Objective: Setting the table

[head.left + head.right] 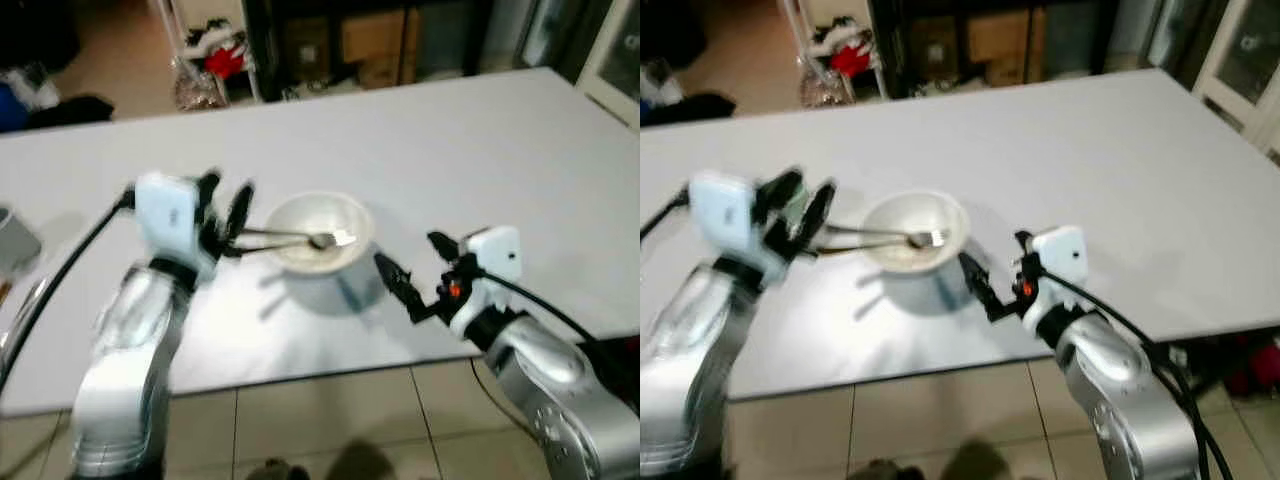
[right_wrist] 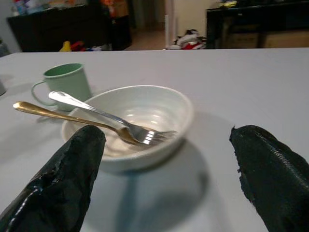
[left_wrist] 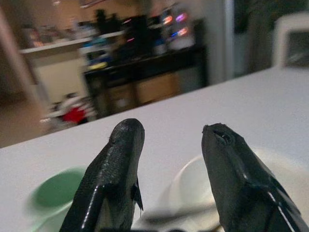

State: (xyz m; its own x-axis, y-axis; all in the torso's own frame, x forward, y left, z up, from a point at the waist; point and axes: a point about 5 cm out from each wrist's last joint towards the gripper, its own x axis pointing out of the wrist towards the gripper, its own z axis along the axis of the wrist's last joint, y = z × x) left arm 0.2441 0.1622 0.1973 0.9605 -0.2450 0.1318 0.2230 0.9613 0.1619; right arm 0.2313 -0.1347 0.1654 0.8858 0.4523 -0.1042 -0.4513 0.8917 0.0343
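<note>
You had the white bowl (image 2: 140, 121) on the worktop (image 1: 480, 140), silver fork (image 2: 104, 117) and gold utensil (image 2: 67, 117) resting inside. Left hand (image 1: 225, 215) and right hand (image 1: 405, 275) flanked it, fingers apart. Green mug (image 2: 65, 82) stood just beyond.

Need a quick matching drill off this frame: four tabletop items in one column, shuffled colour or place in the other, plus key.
Column 1:
1. bowl
2. mug
3. fork
4. spoon

Column 2:
A. gold, handle sticking out over the bowl's rim
B. silver, tines resting inside the bowl
C. white, on the table between the two grippers
D. pale green, standing on the table beyond the bowl in the right wrist view

Pairs: 1-C, 2-D, 3-B, 4-A

The left gripper and right gripper both have their jaws open, one on each side of the bowl.
</note>
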